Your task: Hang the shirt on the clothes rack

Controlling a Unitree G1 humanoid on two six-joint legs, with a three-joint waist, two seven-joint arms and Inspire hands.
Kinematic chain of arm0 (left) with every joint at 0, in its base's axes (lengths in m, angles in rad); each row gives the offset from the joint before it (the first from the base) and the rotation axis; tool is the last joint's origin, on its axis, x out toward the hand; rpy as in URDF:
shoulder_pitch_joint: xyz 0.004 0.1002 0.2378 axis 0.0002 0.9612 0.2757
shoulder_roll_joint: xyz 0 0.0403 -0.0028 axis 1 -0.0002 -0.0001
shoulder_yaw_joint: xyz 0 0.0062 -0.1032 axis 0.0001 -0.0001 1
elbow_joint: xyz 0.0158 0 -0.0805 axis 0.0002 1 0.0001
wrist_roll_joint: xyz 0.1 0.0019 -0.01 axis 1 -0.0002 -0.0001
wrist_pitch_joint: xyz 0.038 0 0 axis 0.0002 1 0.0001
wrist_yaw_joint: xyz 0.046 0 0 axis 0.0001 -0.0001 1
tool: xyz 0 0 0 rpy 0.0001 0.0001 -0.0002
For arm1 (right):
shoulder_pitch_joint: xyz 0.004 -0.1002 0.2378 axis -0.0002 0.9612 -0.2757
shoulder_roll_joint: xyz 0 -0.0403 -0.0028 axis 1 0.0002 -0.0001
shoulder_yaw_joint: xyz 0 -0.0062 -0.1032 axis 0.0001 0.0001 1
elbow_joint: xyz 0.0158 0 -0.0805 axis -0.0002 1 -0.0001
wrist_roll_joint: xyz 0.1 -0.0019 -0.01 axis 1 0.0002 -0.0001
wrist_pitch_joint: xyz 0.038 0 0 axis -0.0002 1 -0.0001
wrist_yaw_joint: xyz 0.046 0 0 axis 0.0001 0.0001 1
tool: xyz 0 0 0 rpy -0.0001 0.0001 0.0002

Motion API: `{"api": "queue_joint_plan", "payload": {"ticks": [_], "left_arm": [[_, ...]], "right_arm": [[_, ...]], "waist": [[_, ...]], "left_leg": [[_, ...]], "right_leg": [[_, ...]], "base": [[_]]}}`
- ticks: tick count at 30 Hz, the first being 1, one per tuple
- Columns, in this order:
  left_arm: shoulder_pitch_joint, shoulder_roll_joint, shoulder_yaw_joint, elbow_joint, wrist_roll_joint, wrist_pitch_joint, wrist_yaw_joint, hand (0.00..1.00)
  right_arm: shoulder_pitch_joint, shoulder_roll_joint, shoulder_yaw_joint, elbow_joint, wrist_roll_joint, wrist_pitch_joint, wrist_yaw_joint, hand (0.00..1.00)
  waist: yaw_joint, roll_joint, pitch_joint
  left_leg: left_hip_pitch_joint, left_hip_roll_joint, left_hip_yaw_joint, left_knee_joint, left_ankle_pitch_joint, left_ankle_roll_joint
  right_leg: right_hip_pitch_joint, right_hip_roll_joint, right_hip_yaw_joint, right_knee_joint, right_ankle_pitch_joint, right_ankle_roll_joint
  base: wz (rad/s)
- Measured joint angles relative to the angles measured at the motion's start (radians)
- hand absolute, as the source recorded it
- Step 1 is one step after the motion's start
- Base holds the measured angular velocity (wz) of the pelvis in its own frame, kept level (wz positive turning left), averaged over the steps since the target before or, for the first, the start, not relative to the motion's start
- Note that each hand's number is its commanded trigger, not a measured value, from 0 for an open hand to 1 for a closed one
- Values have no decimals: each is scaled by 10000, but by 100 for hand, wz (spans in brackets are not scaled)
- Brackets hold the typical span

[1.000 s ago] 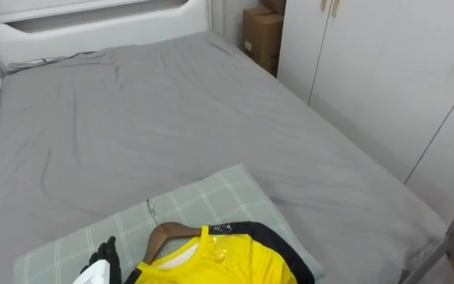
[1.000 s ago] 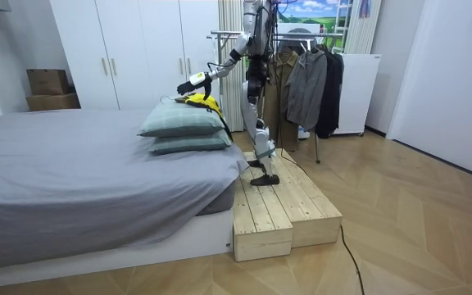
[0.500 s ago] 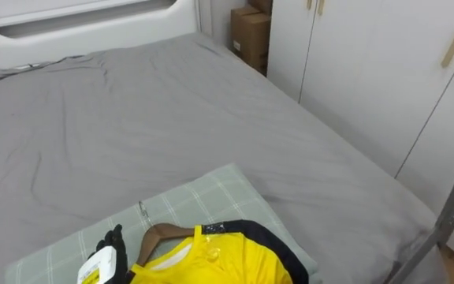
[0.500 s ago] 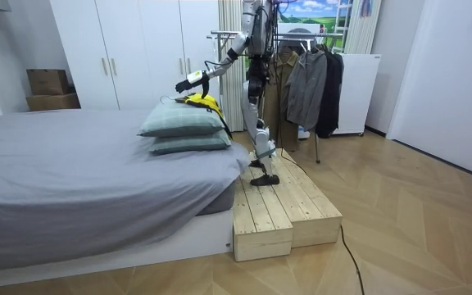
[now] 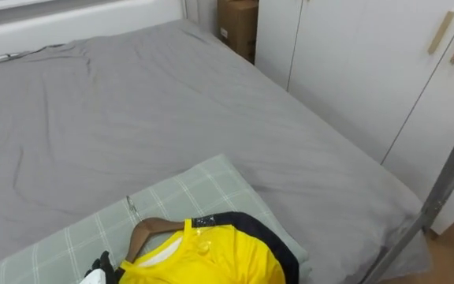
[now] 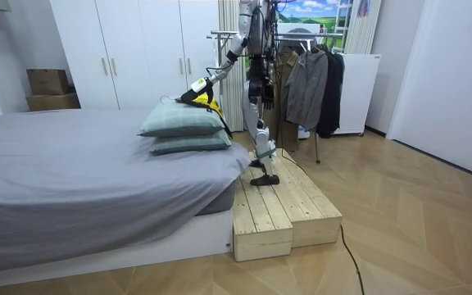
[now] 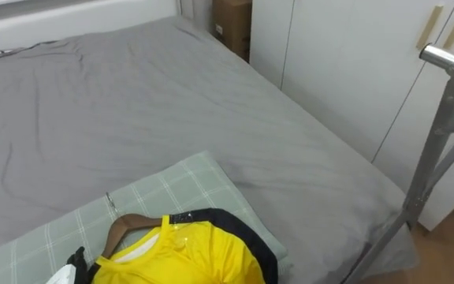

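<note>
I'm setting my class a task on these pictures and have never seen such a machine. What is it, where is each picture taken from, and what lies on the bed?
It is a two-legged robot with human-like hands. The room view comes from a camera standing apart: the robot stands on a wooden step at the end of the bed, beside a clothes rack. The two eye views look down from its head. A yellow shirt on a wooden hanger lies on a checked pillow. Its left hand reaches beside the hanger; whether it grips is unclear.
</note>
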Motion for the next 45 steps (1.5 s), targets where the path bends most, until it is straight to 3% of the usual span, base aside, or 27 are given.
{"api": "queue_joint_plan", "payload": {"ticks": [3, 12, 16, 20, 22, 29, 36, 45], "left_arm": [[-122, 159, 57, 278, -22, 4, 49, 0], [-178, 150, -27, 554, -404, -9, 178, 0], [-202, 148, -4, 744, -387, -56, 226, 0], [-275, 160, 63, 729, -382, -64, 262, 0], [-275, 196, 65, 730, -384, -63, 263, 0], [-473, 291, 169, 807, -381, -63, 283, 0], [-1095, 312, 163, 1488, -389, -51, 413, 0], [-1285, 459, 166, 1523, -387, 3, 356, 0]], "right_arm": [[-221, -11, 55, -159, -71, -10, -176, 0], [-505, -12, 778, -160, -68, -37, -306, 0], [-444, 45, 783, -161, -68, -37, -278, 0], [-257, 109, 785, -172, 24, -37, -280, 0], [-229, 111, 786, -175, 117, -37, -293, 0], [-242, 123, 795, -174, 320, -38, -424, 0], [-292, 114, 1557, -88, 483, -33, -547, 0], [-348, 123, 1571, -58, 581, -79, -574, 0]], "waist": [[18, -51, -22], [35, -99, 4], [102, -237, 5], [259, -448, -101], [287, -524, -112], [352, -681, -14], [506, -663, 5], [492, -646, 15]], "left_leg": [[-221, 19, 33, 34, 1, 2], [-359, 23, 29, 30, 19, 5], [-371, 22, 33, 26, 29, -7], [-502, 28, 55, 30, 50, -16], [-499, 38, 78, 36, 59, -20], [-501, 49, 173, 53, 59, -21], [-543, 68, 216, 58, 59, -21], [-693, 77, 219, 210, 59, -21]], "right_leg": [[-272, 7, 21, 108, 23, -36], [-387, 5, -3, 78, 37, -58], [-410, 12, 29, 76, 34, -55], [-556, 19, 97, 91, 37, -58], [-554, 22, 106, 98, 37, -58], [-561, 25, 86, 93, 51, -80], [-631, 65, 209, 95, 78, -117], [-709, 57, 208, 73, 95, -137]], "base": [[-6], [0], [-1], [-2], [0], [0], [-3], [0]]}}
